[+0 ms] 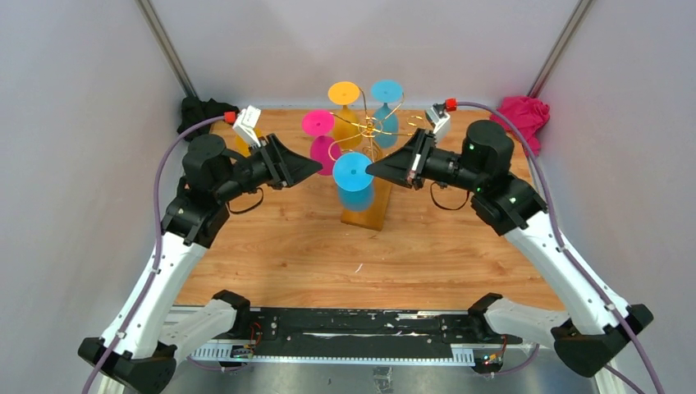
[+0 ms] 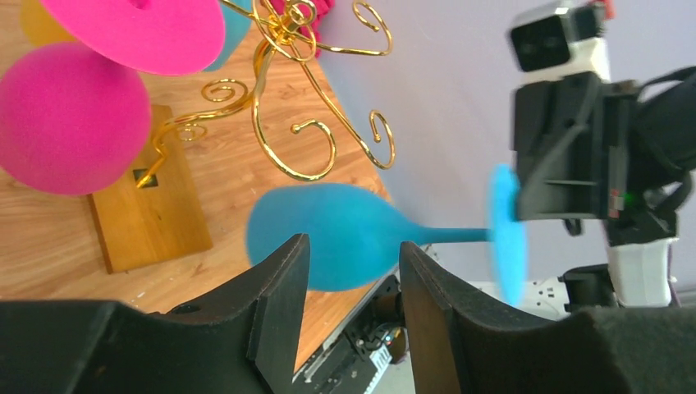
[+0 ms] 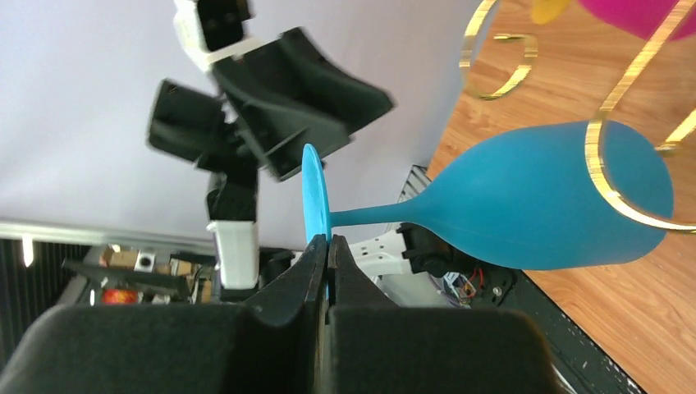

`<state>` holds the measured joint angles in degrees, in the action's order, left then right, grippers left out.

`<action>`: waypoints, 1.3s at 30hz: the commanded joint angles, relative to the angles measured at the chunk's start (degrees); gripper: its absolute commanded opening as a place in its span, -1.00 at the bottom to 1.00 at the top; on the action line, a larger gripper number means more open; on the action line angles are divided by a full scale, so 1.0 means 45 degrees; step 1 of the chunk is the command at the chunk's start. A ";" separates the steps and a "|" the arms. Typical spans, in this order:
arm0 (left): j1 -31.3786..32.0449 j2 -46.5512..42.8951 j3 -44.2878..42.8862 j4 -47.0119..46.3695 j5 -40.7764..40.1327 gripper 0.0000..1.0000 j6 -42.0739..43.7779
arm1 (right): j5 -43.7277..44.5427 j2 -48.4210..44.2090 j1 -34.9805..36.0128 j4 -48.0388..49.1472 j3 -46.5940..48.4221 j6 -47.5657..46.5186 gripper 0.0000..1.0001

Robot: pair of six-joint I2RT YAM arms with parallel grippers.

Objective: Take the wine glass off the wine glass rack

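Over the orange-brown wooden base point(image 1: 367, 217) of the gold wire wine glass rack point(image 1: 371, 127), both arms reach inward: right gripper point(image 3: 328, 244) clamped on the foot of the matte blue wine glass point(image 1: 354, 176), left gripper point(image 2: 351, 256) half-open near its bowl.

On the table point(image 1: 271, 254) the wine glass rack point(image 1: 371, 130) stood centre, with the nearest wine glass point(image 1: 354, 185) in front of its post, between left gripper point(image 1: 316, 168) and right gripper point(image 1: 372, 170), which pinched its foot.

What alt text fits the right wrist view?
The right end effector is shut on the foot rim of a blue wine glass seen sideways, its bowl behind a loop of the gold wine glass rack. The left end effector hangs open beyond the foot.
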<state>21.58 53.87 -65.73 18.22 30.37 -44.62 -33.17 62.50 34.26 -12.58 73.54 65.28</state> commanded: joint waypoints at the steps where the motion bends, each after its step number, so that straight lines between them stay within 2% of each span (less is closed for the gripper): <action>1: 0.0096 -0.0619 -0.0684 0.0979 -0.0722 0.01 0.0986 | -0.0672 -0.1075 0.0531 -0.0111 0.1241 -0.0974 -1.00; 4: 0.0106 -0.0823 -0.0952 0.0801 -0.0664 0.11 0.1609 | -0.0702 -0.1599 0.0643 0.0355 0.1672 -0.1367 -1.00; 6: 0.0106 -0.0924 -0.0680 -0.0300 0.0058 0.18 0.1525 | -0.0778 -0.1868 0.0629 0.1280 0.1667 -0.1357 -1.00; 8: 0.0106 -0.0932 -0.0174 -0.2089 0.1094 0.25 0.0947 | -0.0795 -0.1976 0.0630 0.2232 0.1628 -0.1104 -1.00; 10: 0.0106 -0.0788 0.0354 -0.4843 0.2310 0.29 0.0073 | -0.1093 -0.1890 0.0629 0.3529 0.1621 -0.0873 -1.00; 13: 0.0106 -0.0467 0.0718 -0.6987 0.3503 0.31 -0.1018 | -0.1509 -0.1645 0.0633 0.5466 0.1783 -0.0512 -1.00; 22: 0.0106 -0.0806 0.0792 -0.8209 0.4232 0.33 -0.0883 | -0.1907 -0.1085 0.0642 0.6616 0.2621 -0.0600 -1.00; 33: 0.0103 -0.0847 0.0791 -0.8774 0.4214 0.36 -0.1035 | -0.2298 -0.0377 0.0630 1.0849 0.0640 0.2738 -1.00; 36: 0.0106 -0.0872 0.0873 -0.8775 0.4306 0.35 -0.0985 | -0.2208 -0.0588 0.0641 1.0397 0.0687 0.2505 -1.00; 39: 0.0105 -0.0876 0.0954 -0.8775 0.4521 0.35 -0.1017 | -0.1872 -0.1092 0.0644 0.8117 0.1476 0.0889 -1.00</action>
<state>21.63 50.13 -62.11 -19.59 48.88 -49.12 -41.78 61.58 36.38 28.40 76.47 73.71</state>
